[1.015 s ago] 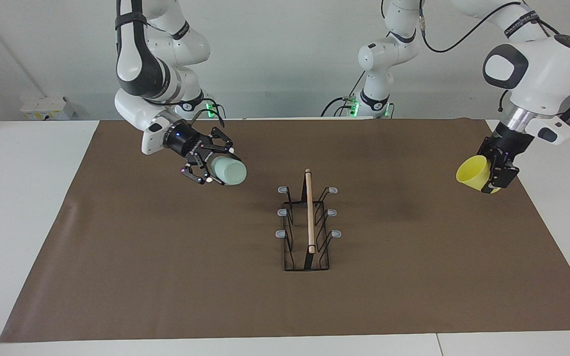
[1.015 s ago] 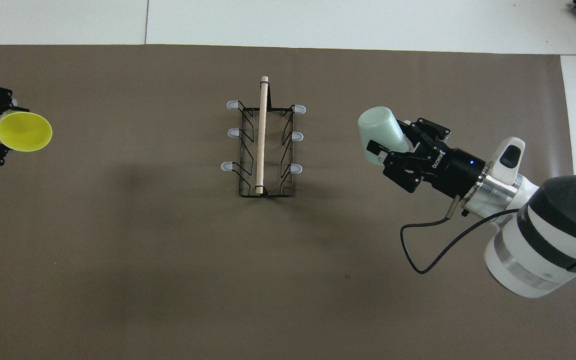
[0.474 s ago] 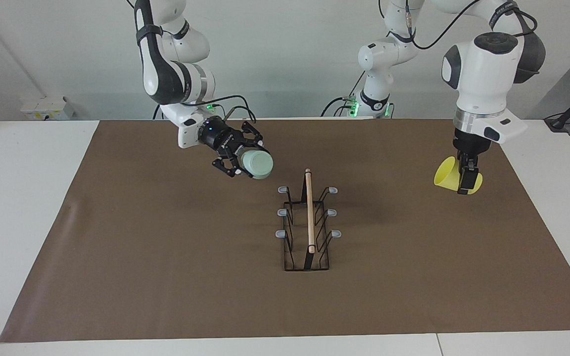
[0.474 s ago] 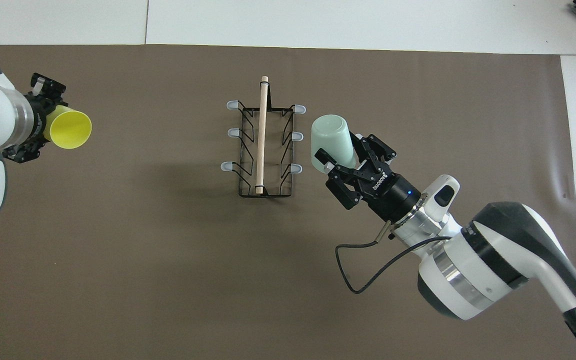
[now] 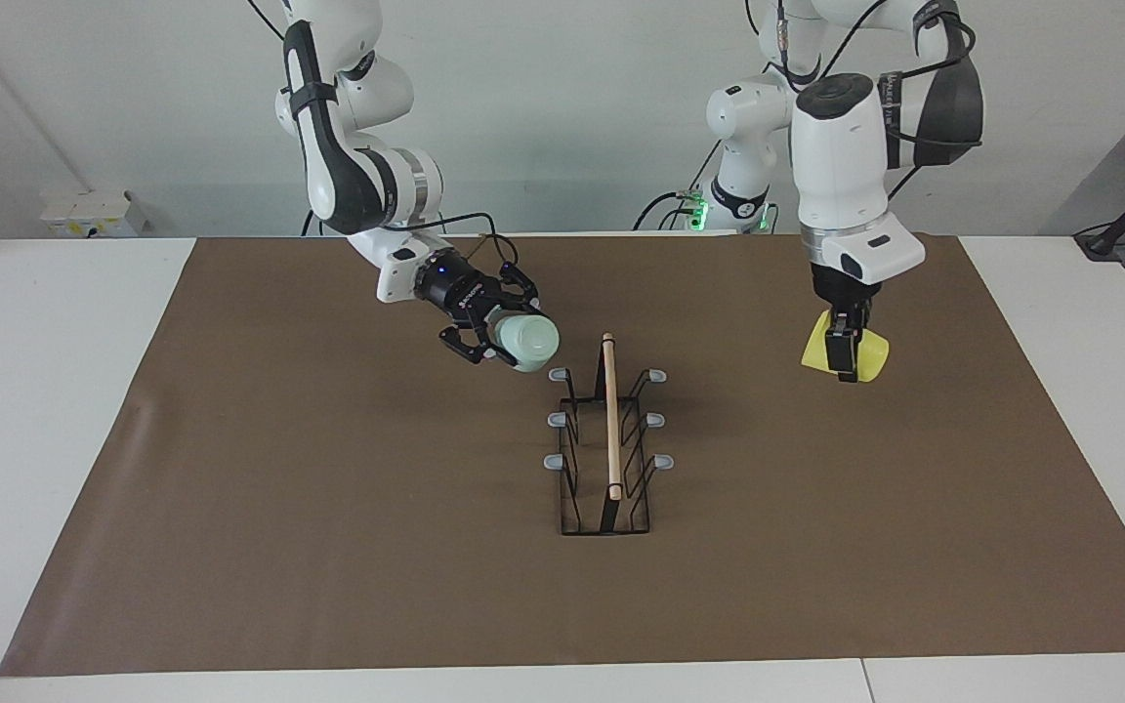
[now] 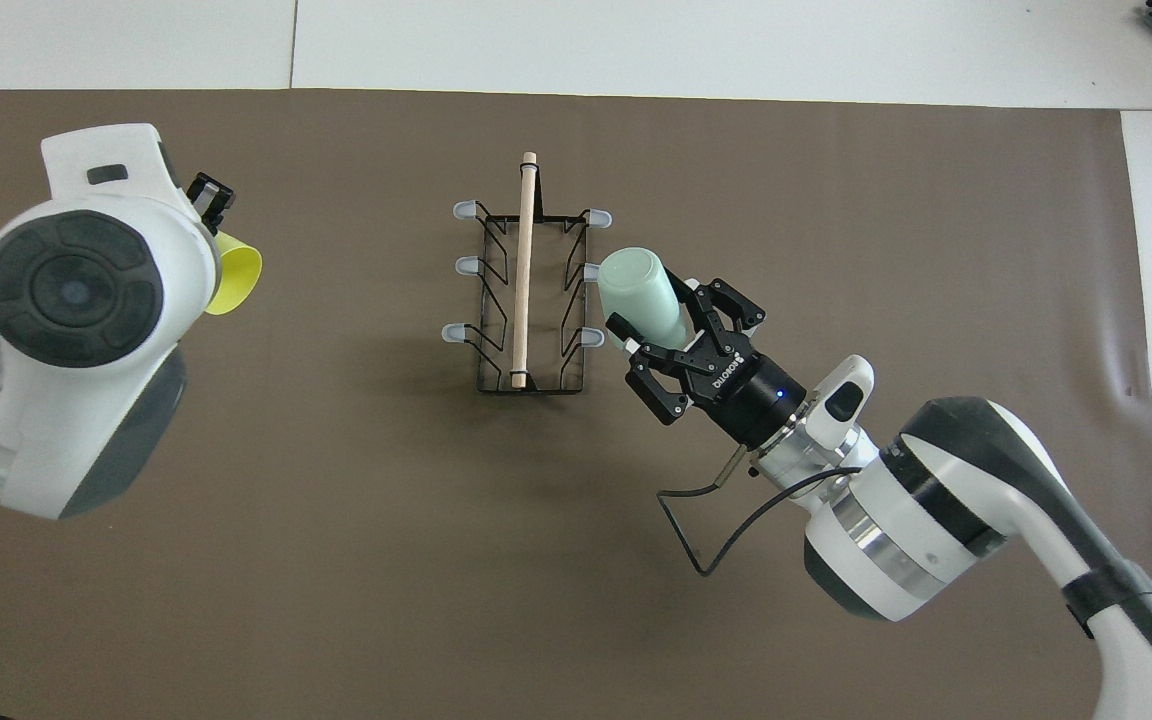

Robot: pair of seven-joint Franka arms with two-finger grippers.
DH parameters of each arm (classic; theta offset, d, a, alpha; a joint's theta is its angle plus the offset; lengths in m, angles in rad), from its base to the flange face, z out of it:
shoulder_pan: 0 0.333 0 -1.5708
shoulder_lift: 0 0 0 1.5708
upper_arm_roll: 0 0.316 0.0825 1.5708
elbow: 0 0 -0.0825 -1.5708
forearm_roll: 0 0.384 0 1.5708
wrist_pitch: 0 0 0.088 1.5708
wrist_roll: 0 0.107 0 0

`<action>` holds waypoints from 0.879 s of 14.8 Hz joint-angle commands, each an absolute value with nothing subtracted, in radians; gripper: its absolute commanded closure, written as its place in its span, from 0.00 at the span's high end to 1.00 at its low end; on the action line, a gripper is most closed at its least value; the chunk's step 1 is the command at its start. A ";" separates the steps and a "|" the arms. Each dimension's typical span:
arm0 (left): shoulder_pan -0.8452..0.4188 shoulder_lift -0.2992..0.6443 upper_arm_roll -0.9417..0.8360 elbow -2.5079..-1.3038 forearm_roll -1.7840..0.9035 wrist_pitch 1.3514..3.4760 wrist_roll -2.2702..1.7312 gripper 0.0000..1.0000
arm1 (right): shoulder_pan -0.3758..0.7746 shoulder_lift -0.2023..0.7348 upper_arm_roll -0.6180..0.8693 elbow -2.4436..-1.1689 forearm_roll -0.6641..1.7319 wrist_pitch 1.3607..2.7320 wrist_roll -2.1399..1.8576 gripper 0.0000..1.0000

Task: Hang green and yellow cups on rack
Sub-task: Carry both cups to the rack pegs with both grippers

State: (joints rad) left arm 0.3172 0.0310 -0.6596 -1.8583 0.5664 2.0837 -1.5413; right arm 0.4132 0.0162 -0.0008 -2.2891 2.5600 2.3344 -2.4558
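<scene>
The rack (image 5: 607, 439) stands mid-mat, a black wire frame with a wooden rod on top and grey-tipped prongs; it also shows in the overhead view (image 6: 526, 290). My right gripper (image 5: 509, 342) is shut on the pale green cup (image 5: 530, 341), held sideways in the air with its closed base toward the rack. The cup is close beside the prongs on the right arm's side (image 6: 636, 290). My left gripper (image 5: 846, 356) is shut on the yellow cup (image 5: 873, 356), over the mat toward the left arm's end. In the overhead view the arm hides most of that cup (image 6: 234, 280).
A brown mat (image 5: 328, 547) covers most of the white table. A small white box (image 5: 89, 210) sits at the table's edge nearest the robots, at the right arm's end. The right arm's cable (image 6: 706, 540) hangs below its wrist.
The right gripper has carried the green cup toward the rack, to just beside its prongs. The left gripper has carried the yellow cup from the mat's end toward the rack.
</scene>
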 commanded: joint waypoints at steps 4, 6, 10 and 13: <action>0.282 0.026 -0.750 -1.901 0.826 1.984 -1.756 0.00 | 0.445 0.037 0.003 -2.278 2.651 2.333 -2.528 0.00; 0.270 0.038 -0.771 -1.904 0.894 1.964 -1.836 0.00 | 0.466 0.041 0.003 -2.267 2.651 2.359 -2.526 0.00; 0.245 0.049 -0.830 -1.930 0.991 1.905 -1.968 0.00 | 0.482 0.055 0.005 -2.258 2.649 2.391 -2.525 0.00; 0.244 0.051 -0.883 -1.934 1.061 1.872 -2.031 0.00 | 0.482 0.077 0.006 -2.235 2.651 2.390 -2.525 0.00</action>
State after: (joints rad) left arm 0.2523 0.0594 -0.8626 -1.9206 1.0080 1.9041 -1.9831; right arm 0.4779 0.0466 0.0017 -2.2726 2.5600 2.3758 -2.4692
